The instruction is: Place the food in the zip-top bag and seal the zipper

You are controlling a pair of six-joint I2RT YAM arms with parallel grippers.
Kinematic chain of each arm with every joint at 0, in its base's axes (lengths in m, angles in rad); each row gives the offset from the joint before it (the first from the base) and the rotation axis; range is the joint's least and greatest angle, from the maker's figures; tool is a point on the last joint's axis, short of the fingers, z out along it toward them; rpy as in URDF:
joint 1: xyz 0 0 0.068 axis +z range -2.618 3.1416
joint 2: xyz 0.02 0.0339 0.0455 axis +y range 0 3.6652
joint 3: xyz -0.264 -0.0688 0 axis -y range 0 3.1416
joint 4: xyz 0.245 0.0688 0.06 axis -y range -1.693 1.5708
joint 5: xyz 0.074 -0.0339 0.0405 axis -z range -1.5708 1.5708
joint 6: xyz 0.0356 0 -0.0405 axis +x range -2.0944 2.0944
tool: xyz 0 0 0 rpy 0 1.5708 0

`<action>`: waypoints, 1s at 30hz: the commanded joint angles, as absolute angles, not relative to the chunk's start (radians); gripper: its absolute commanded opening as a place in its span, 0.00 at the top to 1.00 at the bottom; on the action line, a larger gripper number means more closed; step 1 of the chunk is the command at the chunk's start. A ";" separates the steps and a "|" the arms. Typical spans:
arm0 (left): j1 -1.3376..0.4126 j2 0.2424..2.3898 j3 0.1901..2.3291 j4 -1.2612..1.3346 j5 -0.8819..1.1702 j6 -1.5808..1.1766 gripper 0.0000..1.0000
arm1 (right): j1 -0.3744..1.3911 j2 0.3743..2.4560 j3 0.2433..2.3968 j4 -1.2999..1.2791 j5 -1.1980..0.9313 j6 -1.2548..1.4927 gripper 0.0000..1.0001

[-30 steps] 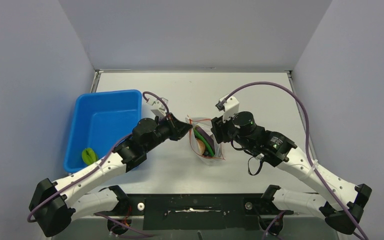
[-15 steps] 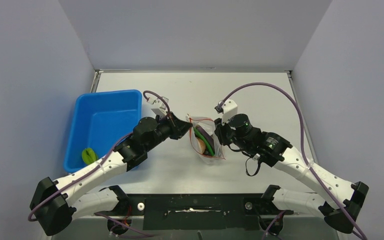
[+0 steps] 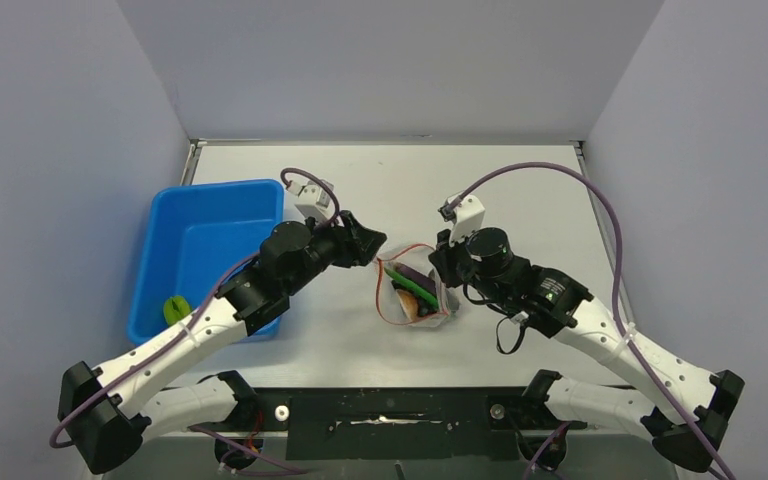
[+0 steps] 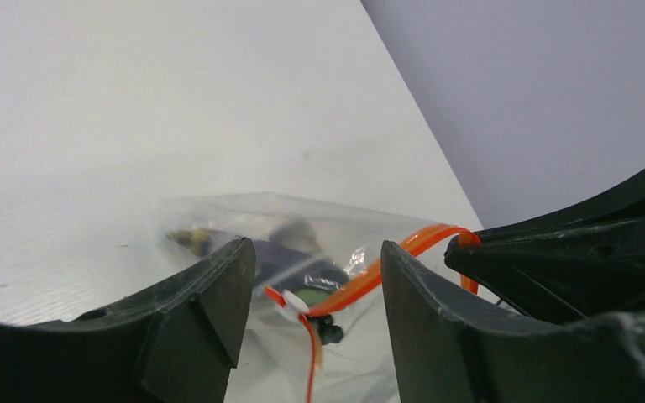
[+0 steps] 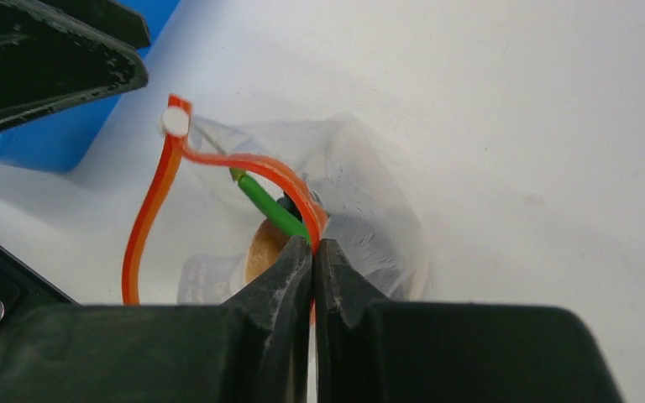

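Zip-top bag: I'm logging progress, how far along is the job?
Done: green pod and grape bunch lie inside the zip-top bag. In hand: right gripper pinches the zipper; left gripper is open nearby. Left: lime-green fruit sits in the blue tray; the zipper gapes unsealed.

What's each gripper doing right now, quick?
Left gripper: open, holding nothing.
Right gripper: shut on the zipper.

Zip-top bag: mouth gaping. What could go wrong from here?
1. Only the right hand pinches the zipper; the left hand is open, so the zip-top bag may drag or tip when pulled.
2. A lime-green fruit sits in the blue tray; sealing now would probably leave it out.
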State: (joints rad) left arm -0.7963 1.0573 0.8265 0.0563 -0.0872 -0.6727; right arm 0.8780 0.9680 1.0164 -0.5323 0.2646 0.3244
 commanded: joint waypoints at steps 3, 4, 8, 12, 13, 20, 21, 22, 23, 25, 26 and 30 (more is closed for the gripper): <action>-0.782 0.985 0.977 -0.196 -0.258 -0.527 0.40 | 0.837 1.022 1.101 -0.453 0.258 0.364 1.00; -0.778 0.977 0.998 -0.239 -0.279 -0.513 0.39 | 0.823 1.028 1.107 -0.455 0.246 0.366 1.00; -0.762 0.961 1.066 -0.418 -0.388 -0.487 0.35 | 0.753 1.043 1.131 -0.455 0.183 0.366 1.00; -0.750 0.941 1.089 -0.558 -0.487 -0.489 0.33 | 0.721 1.043 1.158 -0.464 0.168 0.347 1.00; -0.745 0.932 1.081 -0.577 -0.511 -0.496 0.33 | 0.714 1.043 1.163 -0.464 0.165 0.342 1.00; -0.619 0.899 0.994 -0.639 -0.580 -0.496 0.28 | 0.692 1.055 1.152 -0.387 0.160 0.327 1.00; -0.591 0.903 0.983 -0.645 -0.586 -0.494 0.28 | 0.692 1.054 1.131 -0.359 0.157 0.317 1.00; -0.562 0.909 0.973 -0.651 -0.595 -0.494 0.27 | 0.692 1.054 1.111 -0.332 0.173 0.312 1.00; -0.535 0.916 0.965 -0.661 -0.605 -0.497 0.27 | 0.690 1.058 1.098 -0.316 0.195 0.312 1.00; -0.479 0.927 0.950 -0.669 -0.607 -0.508 0.27 | 0.689 1.065 1.083 -0.300 0.239 0.322 1.00; -0.456 0.929 0.935 -0.665 -0.600 -0.519 0.27 | 0.689 1.066 1.070 -0.289 0.254 0.329 1.00; -0.380 0.914 0.866 -0.625 -0.587 -0.602 0.27 | 0.688 1.051 1.000 -0.229 0.322 0.356 1.00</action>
State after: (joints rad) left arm -0.4381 0.9310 0.9047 -0.6544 -0.5716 -0.5224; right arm 0.6933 1.0698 1.0435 -0.3794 0.2272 0.3340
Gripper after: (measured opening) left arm 0.731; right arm 0.031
